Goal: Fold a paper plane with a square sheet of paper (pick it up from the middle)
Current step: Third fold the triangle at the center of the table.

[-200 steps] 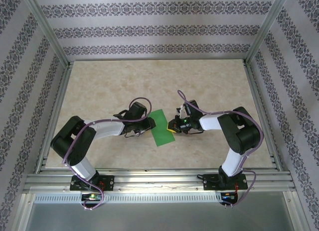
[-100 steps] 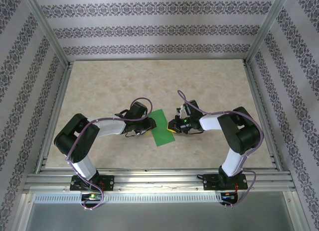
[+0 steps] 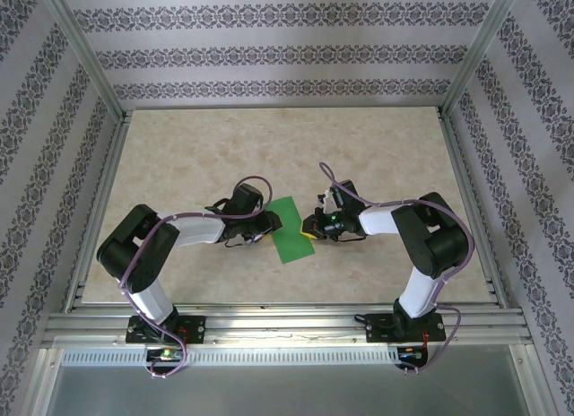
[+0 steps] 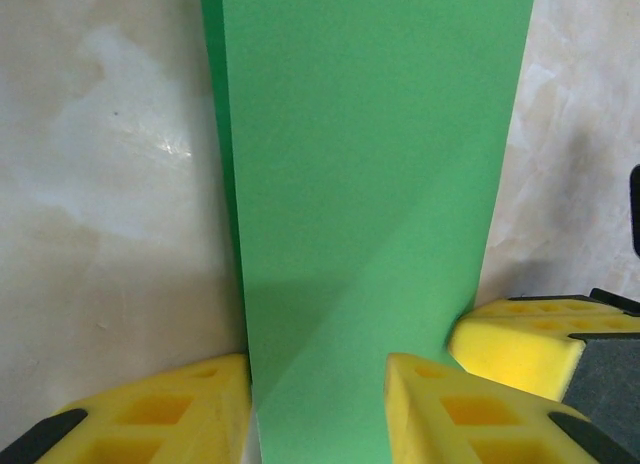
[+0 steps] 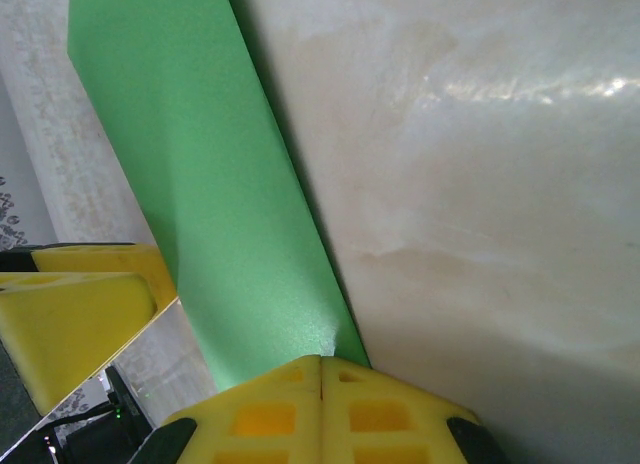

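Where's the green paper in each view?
Top external: green paper, mid-picture, left of the right gripper.
Left wrist: centre, top edge to bottom; right gripper at lower right.
Right wrist: diagonal band, upper left down to right gripper.
Shared landmark: right gripper's yellow pads at the paper's edge.

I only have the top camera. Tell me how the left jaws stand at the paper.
Observer: In the left wrist view the left jaws stand apart, yellow pads spread, and the paper runs out between them.
Operator: Now the right jaws.
Observer: Closed, pads pressed together, tips at the paper's edge. I cannot tell whether they pinch it.
Operator: Report any crease.
Observer: A diagonal shadow edge, not a crease, crosses the strip just ahead of the left jaws.
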`<action>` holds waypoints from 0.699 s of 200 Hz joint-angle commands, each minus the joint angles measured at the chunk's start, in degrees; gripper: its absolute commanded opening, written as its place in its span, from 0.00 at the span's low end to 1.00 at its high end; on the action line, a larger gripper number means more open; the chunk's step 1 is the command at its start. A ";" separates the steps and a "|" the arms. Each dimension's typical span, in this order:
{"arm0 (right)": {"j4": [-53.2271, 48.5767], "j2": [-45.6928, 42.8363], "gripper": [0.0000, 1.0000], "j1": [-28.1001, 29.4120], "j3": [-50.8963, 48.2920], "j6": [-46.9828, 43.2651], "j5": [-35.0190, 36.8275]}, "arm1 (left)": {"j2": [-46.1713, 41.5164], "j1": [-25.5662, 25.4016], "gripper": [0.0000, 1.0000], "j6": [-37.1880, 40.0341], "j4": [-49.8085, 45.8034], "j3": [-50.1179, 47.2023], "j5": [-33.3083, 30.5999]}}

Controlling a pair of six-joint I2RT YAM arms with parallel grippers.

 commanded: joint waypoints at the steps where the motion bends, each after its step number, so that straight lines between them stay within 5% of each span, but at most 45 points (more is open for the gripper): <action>1: -3.45 3.35 0.07 0.91 -2.35 0.61 3.27 | 1.72 -0.63 0.41 -1.70 10.32 -1.05 2.59; 140: -3.84 2.58 0.10 0.91 -2.08 0.63 2.92 | -2.23 -0.27 0.27 -2.29 9.60 -3.18 0.26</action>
